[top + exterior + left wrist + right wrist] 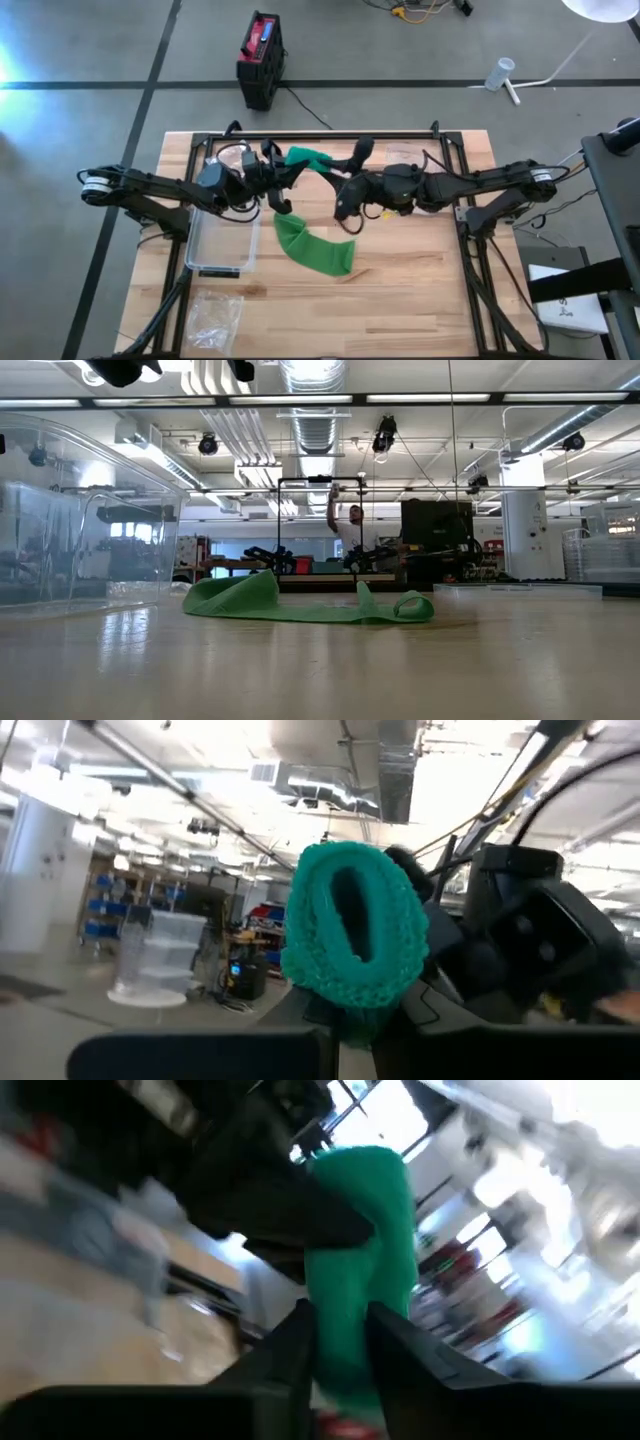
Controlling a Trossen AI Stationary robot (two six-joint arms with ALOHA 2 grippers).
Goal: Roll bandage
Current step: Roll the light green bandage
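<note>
A green bandage (pixel 312 240) is seen above the wooden desk (pixel 420 300). Its rolled end is held up in the air near the far edge, while a separate green cloth lies on the desk top towards the centre. The left gripper (pixel 283 172) is closed on the rolled end; in the left wrist view the roll (pixel 355 925) is seen end-on, pinched just above the fingers. The right gripper (pixel 345 207) is positioned just beside it, with the strip passing between its slightly parted fingers (pixel 290 1345); whether the strip is actually pinched cannot be told. A clear plastic box (pixel 222 240) is placed at the left edge, and a crumpled clear bag (pixel 212 315) is left by the near left corner.
</note>
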